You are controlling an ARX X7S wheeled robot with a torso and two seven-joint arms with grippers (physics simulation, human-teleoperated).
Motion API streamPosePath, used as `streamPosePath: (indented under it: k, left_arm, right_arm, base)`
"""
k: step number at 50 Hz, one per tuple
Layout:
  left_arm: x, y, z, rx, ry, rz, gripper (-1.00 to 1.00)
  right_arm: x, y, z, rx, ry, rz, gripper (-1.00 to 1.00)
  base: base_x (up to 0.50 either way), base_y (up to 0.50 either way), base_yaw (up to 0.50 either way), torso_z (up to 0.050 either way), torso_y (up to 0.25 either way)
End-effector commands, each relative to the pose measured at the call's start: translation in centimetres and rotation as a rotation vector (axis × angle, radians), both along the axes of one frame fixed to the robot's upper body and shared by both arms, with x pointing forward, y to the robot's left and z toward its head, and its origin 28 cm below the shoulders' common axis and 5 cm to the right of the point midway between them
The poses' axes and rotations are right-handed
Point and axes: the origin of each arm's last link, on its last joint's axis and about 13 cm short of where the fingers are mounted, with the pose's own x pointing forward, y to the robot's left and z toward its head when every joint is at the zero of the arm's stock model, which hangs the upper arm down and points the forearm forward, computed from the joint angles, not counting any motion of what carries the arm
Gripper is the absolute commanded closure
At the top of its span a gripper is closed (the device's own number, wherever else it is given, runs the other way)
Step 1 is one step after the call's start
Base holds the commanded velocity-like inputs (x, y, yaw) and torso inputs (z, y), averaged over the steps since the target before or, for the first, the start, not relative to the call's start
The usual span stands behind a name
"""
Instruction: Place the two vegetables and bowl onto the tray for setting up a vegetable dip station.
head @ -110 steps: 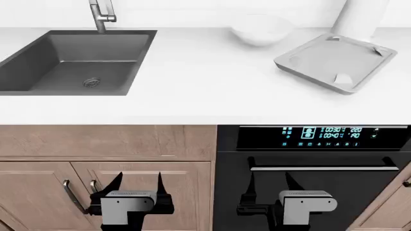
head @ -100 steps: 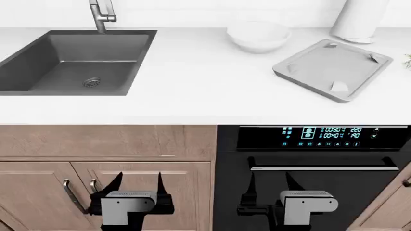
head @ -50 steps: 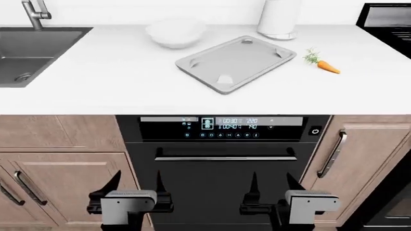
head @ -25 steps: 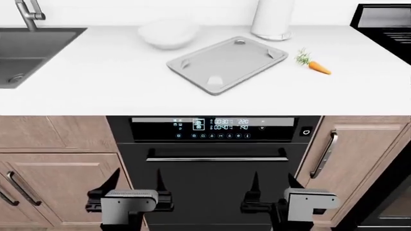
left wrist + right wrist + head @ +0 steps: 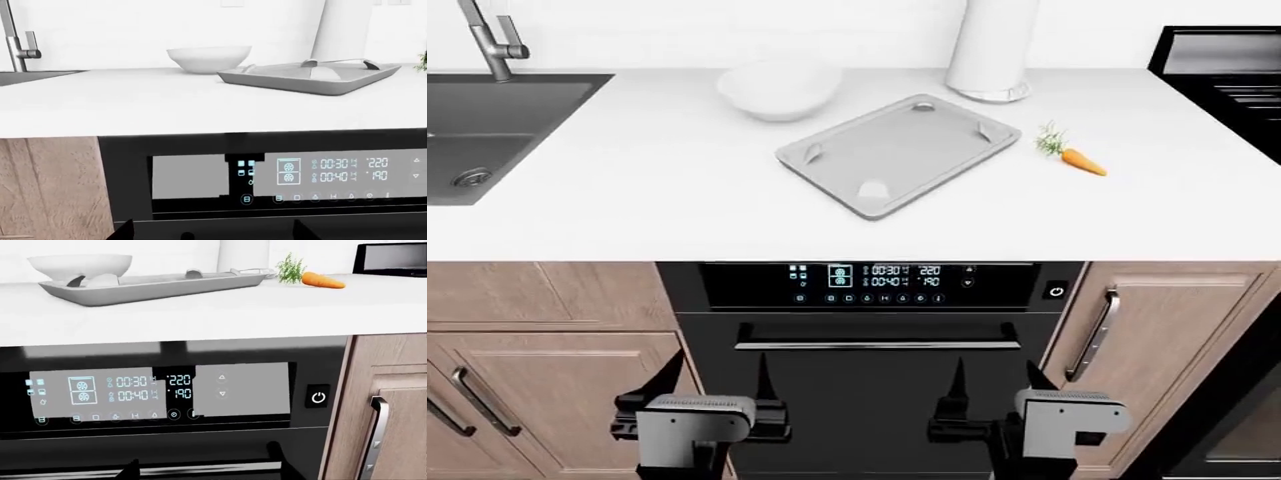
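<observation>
Sink (image 5: 494, 130): dark grey basin sunk into the tabletop (image 5: 667, 215) at far left, with a metal faucet (image 5: 494, 40) at its back edge.
Bowl (image 5: 778, 88): plain white, upright on the tabletop, just beside the tray's far left corner and apart from it; nothing in it. In the left wrist view it shows at (image 5: 209, 58).
Tray (image 5: 897, 154): light grey, flat on the tabletop near the middle, turned at an angle to the front edge, with small raised tabs at its corners; nothing lies on it.
White cylinder (image 5: 993, 50): tall, upright, behind the tray's far right corner, near the back wall.
Carrot (image 5: 1078, 160): orange, lying on the tabletop to the right of the tray and clear of it, its leafy green top pointing toward the tray. The right wrist view shows it at (image 5: 320, 280).
Cucumber: not to be seen in any view.
Black appliance (image 5: 1221, 70): at the far right end of the tabletop.
Oven (image 5: 868, 350): black, below the tabletop, with lit display and a bar handle; wooden cabinet doors (image 5: 547, 370) on either side.
Left gripper (image 5: 711, 385): held low in front of the oven, well below the tabletop, pointing forward; jaws spread wide apart, holding nothing.
Right gripper (image 5: 994, 385): level with the left one, low before the oven door, pointing forward; jaws likewise wide apart and empty.
In the way: the tabletop's front edge stands above both grippers, between them and the things.
</observation>
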Motion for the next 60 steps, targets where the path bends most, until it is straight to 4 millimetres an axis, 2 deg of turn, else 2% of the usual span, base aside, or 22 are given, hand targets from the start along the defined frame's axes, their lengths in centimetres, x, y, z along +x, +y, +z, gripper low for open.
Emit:
streamPosePath:
  k: [1,10,15,17,20,22,25,27,35,37,42,47,49,54,60]
  left_arm:
    - [-0.1,0.0,0.0,-0.005,0.003,-0.002,-1.0]
    - [0.1,0.1,0.2,-0.011,-0.001,0.002,-1.0]
    - [0.0,0.0,2.3,-0.007,-0.041,0.014,-1.0]
    - [0.3,-0.3,3.9,0.022,-0.055,0.034,-1.0]
    - [0.3,-0.5,6.4,0.006,-0.074,0.039,-1.0]
    - [0.7,-0.6,9.0,-0.01,-0.092,0.02,-1.0]
    - [1.1,-0.6,11.0,0.035,-0.099,0.031,-1.0]
    - [1.3,-0.6,13.0,0.038,-0.104,0.024,-1.0]
    - [2.6,-1.0,18.7,0.097,-0.091,0.03,-1.0]
    - [2.9,-1.0,20.5,0.107,-0.08,0.016,-1.0]
    - [3.3,-0.6,23.0,0.118,-0.055,0.006,-1.0]
    - [4.2,-0.1,24.1,0.12,-0.031,-0.002,-1.0]
    - [4.5,-0.1,24.3,0.125,-0.023,-0.006,-1.0]
    - [4.3,-0.1,24.6,0.13,-0.022,-0.008,-1.0]
    - [4.2,0.0,25.2,0.14,-0.03,-0.008,-1.0]
  right_arm:
    - [0.1,0.0,-0.2,-0.005,0.006,-0.004,-1.0]
    - [0.1,0.0,0.2,0.002,0.005,-0.024,-1.0]
    - [-0.1,-0.2,1.8,0.019,-0.014,-0.046,-1.0]
    - [-0.4,-0.2,3.6,0.06,-0.039,-0.029,-1.0]
    - [-0.9,-0.3,5.8,0.017,-0.022,-0.033,-1.0]
    - [-1.3,-0.4,7.7,0.01,-0.025,-0.015,-1.0]
    - [-1.5,-0.7,10.0,-0.015,-0.028,-0.001,-1.0]
    - [-1.9,-0.9,12.3,-0.028,-0.032,0.022,-1.0]
    - [-2.2,-1.8,18.7,-0.079,0.042,0.136,-1.0]
    - [-1.5,-2.4,20.2,-0.121,0.064,0.121,-1.0]
    - [-1.0,-2.8,24.0,-0.133,0.055,0.149,-1.0]
    - [-0.9,-2.9,26.4,-0.169,0.022,0.177,-1.0]
    - [-0.9,-2.8,26.6,-0.12,0.019,0.207,-1.0]
    - [-0.7,-2.8,26.5,-0.148,0.041,0.202,-1.0]
    - [-0.8,-2.9,27.4,-0.158,0.047,0.203,-1.0]
  base:
    - [0.0,0.0,0.0,0.05,0.0]
    - [0.0,0.0,0.0,0.05,0.0]
    - [0.0,0.0,0.0,0.05,0.0]
    - [0.0,0.0,0.0,0.038,0.0]
    - [0.0,0.0,0.0,0.0,0.0]
    - [0.0,0.0,0.0,0.0,0.0]
    - [0.0,0.0,0.0,0.0,0.0]
    - [0.0,0.0,0.0,0.0,0.0]
    - [0.0,0.0,0.0,0.0,0.0]
    - [0.0,0.0,0.0,0.0,0.0]
    - [0.0,0.0,0.0,0.0,0.0]
    - [0.04,0.0,0.0,0.0,0.0]
    - [0.38,0.0,0.0,0.0,0.0]
    - [0.5,0.0,0.0,0.0,0.0]
    - [0.5,0.0,0.0,0.0,0.0]
